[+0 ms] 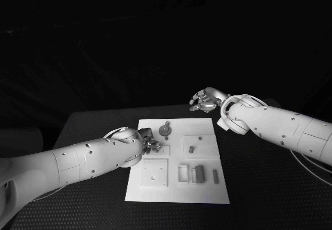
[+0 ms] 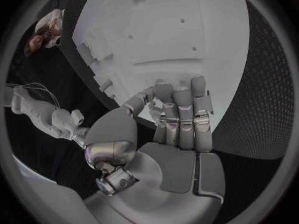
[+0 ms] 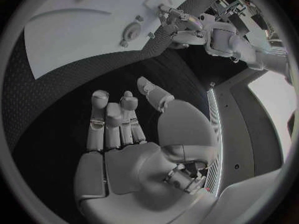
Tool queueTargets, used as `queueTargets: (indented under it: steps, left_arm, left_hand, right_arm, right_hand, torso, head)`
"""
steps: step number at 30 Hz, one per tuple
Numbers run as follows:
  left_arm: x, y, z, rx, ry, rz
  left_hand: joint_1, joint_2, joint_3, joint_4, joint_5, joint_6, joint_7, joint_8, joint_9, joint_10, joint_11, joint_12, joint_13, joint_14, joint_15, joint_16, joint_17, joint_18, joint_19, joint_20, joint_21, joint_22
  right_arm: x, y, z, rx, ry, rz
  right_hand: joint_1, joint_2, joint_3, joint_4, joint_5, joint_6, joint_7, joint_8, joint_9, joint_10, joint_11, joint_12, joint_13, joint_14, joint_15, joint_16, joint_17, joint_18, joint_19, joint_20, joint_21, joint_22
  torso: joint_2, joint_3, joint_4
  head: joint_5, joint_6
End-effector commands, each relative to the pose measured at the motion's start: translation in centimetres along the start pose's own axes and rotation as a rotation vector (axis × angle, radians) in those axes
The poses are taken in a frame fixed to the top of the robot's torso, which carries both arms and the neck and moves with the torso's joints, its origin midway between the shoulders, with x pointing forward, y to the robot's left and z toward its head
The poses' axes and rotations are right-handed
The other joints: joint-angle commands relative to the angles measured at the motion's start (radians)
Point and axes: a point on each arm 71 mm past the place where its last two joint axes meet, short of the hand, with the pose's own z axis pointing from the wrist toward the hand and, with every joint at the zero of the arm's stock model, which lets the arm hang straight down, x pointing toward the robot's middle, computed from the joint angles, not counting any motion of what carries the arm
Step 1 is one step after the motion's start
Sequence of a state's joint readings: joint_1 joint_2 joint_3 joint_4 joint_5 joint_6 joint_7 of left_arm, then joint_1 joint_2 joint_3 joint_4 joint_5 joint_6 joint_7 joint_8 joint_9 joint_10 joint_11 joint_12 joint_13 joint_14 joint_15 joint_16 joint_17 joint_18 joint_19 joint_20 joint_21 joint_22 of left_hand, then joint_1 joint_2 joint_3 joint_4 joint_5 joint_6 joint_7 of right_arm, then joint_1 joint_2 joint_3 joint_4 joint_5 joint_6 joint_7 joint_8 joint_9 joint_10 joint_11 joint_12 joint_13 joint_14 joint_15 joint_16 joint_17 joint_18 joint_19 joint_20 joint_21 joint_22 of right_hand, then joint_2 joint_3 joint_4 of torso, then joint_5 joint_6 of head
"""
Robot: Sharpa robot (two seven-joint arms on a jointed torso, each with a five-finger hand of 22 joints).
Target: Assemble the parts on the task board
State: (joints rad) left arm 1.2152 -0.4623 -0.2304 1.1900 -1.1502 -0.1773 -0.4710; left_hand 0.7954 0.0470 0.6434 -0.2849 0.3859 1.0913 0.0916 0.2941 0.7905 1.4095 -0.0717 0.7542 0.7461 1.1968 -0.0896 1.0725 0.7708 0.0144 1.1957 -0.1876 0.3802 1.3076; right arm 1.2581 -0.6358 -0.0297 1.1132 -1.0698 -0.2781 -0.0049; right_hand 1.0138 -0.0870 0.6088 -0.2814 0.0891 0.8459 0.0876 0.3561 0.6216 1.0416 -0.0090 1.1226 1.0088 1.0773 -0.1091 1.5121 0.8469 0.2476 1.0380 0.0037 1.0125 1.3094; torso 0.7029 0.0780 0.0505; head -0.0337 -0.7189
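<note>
The white task board (image 1: pixel 207 189) lies in the middle of the black table. On it are a round grey part (image 1: pixel 164 129), two short pegs (image 1: pixel 192 149), a dark block (image 1: pixel 200 173) and a thin bar (image 1: pixel 215 176). My left hand (image 1: pixel 149 143) reaches down onto the board's left middle, just this side of the round part. Its fingers (image 2: pixel 182 109) lie side by side with the thumb close against them; I cannot tell whether they pinch anything. My right hand (image 1: pixel 205 101) hovers beyond the board's far right corner. Its fingers (image 3: pixel 115 119) are loosely spread and hold nothing.
A raised square plate (image 1: pixel 153 172) and a small frame (image 1: pixel 183 172) sit on the board's near half. The right wrist view shows the board (image 3: pixel 69 40), the round part (image 3: pixel 131 32) and my left hand (image 3: pixel 177 20). Black table surrounds the board.
</note>
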Motion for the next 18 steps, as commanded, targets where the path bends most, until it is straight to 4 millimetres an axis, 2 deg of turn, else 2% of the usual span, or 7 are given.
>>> queueTargets:
  steps: [1, 18]
  left_arm:
    - [1.38, 0.44, -0.02, -0.022, 0.065, 0.038]
    - [1.84, 0.37, -0.31, -0.011, 0.087, 0.043]
  left_hand:
    - [0.004, 0.014, 0.007, 0.001, -0.008, 0.130, -0.080, 0.002, -0.001, -0.015, -0.024, 0.004, -0.002, -0.005, -0.001, 0.007, -0.003, 0.018, 0.008, 0.000, -0.003, 0.021]
    - [0.004, 0.007, 0.012, -0.001, -0.014, 0.128, -0.079, 0.000, -0.001, -0.017, -0.024, 0.005, -0.005, -0.010, -0.002, 0.015, -0.017, 0.019, 0.007, 0.000, -0.005, 0.021]
  right_arm:
    - [0.10, 0.15, -0.01, -0.012, 0.013, 0.001]
    - [0.06, 0.05, -0.06, -0.010, 0.015, 0.006]
  right_hand:
    - [0.000, 0.004, 0.001, -0.002, 0.006, 0.167, 0.008, -0.007, 0.001, -0.072, -0.001, -0.004, -0.002, -0.008, -0.001, -0.006, 0.000, 0.014, -0.008, -0.001, -0.006, 0.010]
    - [-0.003, 0.005, 0.000, 0.000, 0.006, 0.168, 0.009, -0.008, 0.001, -0.072, 0.000, -0.003, -0.002, -0.008, -0.001, -0.006, 0.000, 0.014, -0.008, 0.000, -0.007, 0.011]
  torso:
    - [0.000, 0.0000, 0.0000]
    - [0.000, 0.0003, -0.0003]
  head:
    - [0.001, 0.000]
    - [0.000, 0.003]
